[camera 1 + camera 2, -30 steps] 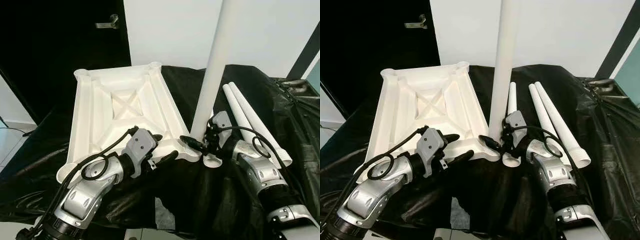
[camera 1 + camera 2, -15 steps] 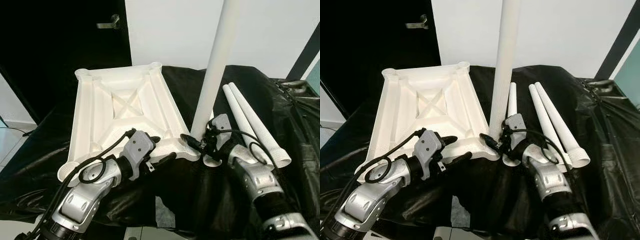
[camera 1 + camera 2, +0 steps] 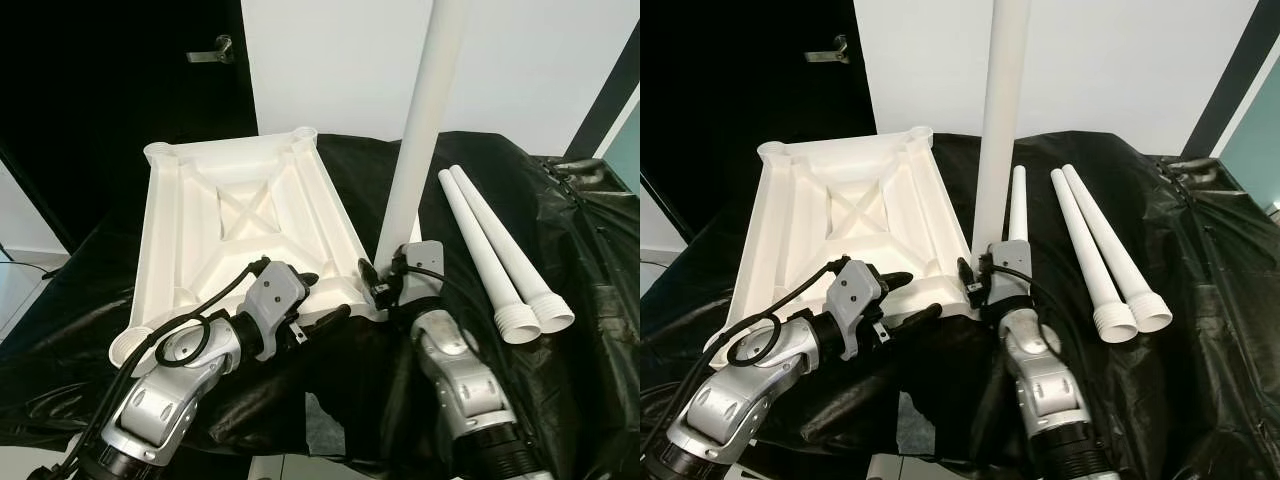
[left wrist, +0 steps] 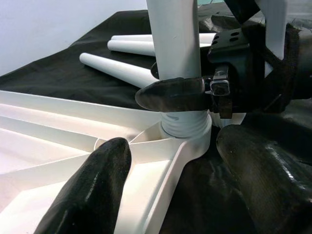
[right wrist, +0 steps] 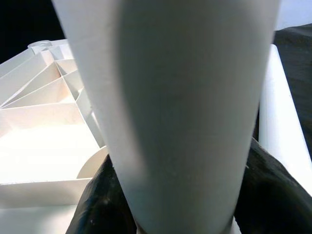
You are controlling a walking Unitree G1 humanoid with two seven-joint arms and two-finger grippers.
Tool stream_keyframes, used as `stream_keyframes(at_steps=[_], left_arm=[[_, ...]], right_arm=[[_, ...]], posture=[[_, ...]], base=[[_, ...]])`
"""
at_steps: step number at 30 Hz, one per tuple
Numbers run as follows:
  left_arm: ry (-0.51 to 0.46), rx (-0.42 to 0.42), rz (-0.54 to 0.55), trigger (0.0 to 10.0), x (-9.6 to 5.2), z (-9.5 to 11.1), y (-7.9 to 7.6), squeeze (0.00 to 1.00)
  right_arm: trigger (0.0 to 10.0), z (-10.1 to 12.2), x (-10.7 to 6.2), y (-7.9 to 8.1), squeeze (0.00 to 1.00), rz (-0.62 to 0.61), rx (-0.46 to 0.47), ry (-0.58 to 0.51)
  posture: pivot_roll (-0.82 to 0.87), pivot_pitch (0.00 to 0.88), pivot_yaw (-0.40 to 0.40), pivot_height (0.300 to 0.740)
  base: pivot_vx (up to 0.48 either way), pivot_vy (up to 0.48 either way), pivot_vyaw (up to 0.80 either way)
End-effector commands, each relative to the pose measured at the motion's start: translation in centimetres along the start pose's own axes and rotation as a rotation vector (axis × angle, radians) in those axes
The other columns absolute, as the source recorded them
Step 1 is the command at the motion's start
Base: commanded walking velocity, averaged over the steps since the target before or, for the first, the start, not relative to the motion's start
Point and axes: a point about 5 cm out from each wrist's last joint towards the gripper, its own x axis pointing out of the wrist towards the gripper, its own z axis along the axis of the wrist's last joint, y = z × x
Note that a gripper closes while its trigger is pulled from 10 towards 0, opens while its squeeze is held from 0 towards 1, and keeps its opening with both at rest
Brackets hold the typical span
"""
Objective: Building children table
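The white table top (image 3: 240, 225) lies upside down on black cloth. A white table leg (image 3: 418, 140) stands upright in the socket at its near right corner (image 4: 187, 134). My right gripper (image 3: 381, 284) is shut on the leg just above the socket; one of its fingers (image 4: 170, 93) wraps the leg's base. My left gripper (image 3: 322, 297) is open at the same corner, one finger (image 4: 92, 190) over the table top's rim, the other over the cloth. Two loose legs (image 3: 492, 250) lie side by side to the right, and a third leg (image 3: 1017, 205) lies behind the upright one.
Black cloth (image 3: 560, 380) covers the whole work surface and hangs in folds at the front. A dark door with a handle (image 3: 212, 52) stands behind on the left, a white wall (image 3: 330, 60) behind the middle.
My right arm has swung in to the left, and the leg it holds now stands straighter in the socket. The left gripper has stayed at the corner.
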Motion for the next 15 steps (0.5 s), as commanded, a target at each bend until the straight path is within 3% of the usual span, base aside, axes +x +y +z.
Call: stream_keyframes(at_steps=[1, 4, 5, 6, 7, 15], left_arm=[[0.007, 0.019, -0.05, 10.0, -0.1, 0.3, -0.2, 0.0], [0.008, 0.02, -0.052, 10.0, -0.1, 0.3, -0.1, 0.0], [0.008, 0.022, -0.054, 10.0, -0.1, 0.3, -0.1, 0.0], [0.008, 0.022, -0.054, 10.0, -0.1, 0.3, -0.1, 0.0], [0.008, 0.023, -0.053, 10.0, 0.0, 0.3, -0.1, 0.0], [0.006, 0.024, -0.046, 10.0, 0.0, 0.3, 0.0, 0.0]], right_arm=[[10.0, -1.2, -0.4, 0.3, 0.0, -0.001, 0.002, 0.063], [10.0, -0.8, -0.5, 0.3, 0.0, 0.009, 0.006, 0.032], [10.0, -0.5, -0.5, 0.1, 0.35, 0.027, -0.005, 0.01], [10.0, -0.5, -0.5, 0.1, 0.35, 0.027, -0.005, 0.01], [10.0, -0.2, -0.6, -0.2, 1.0, 0.048, -0.005, -0.004], [10.0, 0.6, -1.3, -2.3, 1.0, 0.182, -0.04, -0.049]], posture=[[0.09, 0.0, 0.008, 0.74], [0.09, 0.0, 0.01, 0.74], [0.09, 0.0, 0.01, 0.74], [0.09, 0.0, 0.01, 0.74], [0.09, 0.0, 0.008, 0.74], [0.09, 0.0, -0.003, 0.74]], base=[[0.0, 0.0, 0.0], [0.0, 0.0, 0.0], [0.0, 0.0, 0.0], [0.0, 0.0, 0.0], [0.0, 0.0, 0.0], [0.0, 0.0, 0.0]])
